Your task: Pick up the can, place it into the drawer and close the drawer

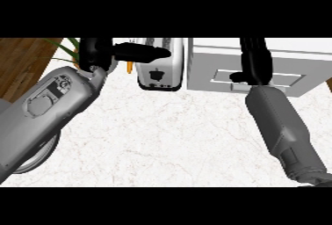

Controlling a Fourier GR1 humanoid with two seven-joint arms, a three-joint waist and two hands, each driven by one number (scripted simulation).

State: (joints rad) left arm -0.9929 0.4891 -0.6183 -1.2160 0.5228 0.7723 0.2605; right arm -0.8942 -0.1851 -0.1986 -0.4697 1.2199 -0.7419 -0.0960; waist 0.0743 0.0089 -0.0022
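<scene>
No can shows anywhere in the head view. The white drawer unit [285, 66] stands at the back right, its front panel with a recessed handle [285, 80] facing me. My right hand [254, 61] lies straight up across that front panel, fingers stretched toward the top edge and thumb [236, 77] by the handle's left end; it holds nothing that I can see. Whether the drawer stands slightly out or flush I cannot tell. My left hand [110, 50] is raised at the upper left, open, fingers pointing right toward the toaster.
A silver toaster [160, 66] stands at the back centre, just left of the drawer unit. A small orange item [131, 67] peeks out beside it. A white plate [34, 163] lies under my left forearm. Plant leaves [65, 48] sit at the far left.
</scene>
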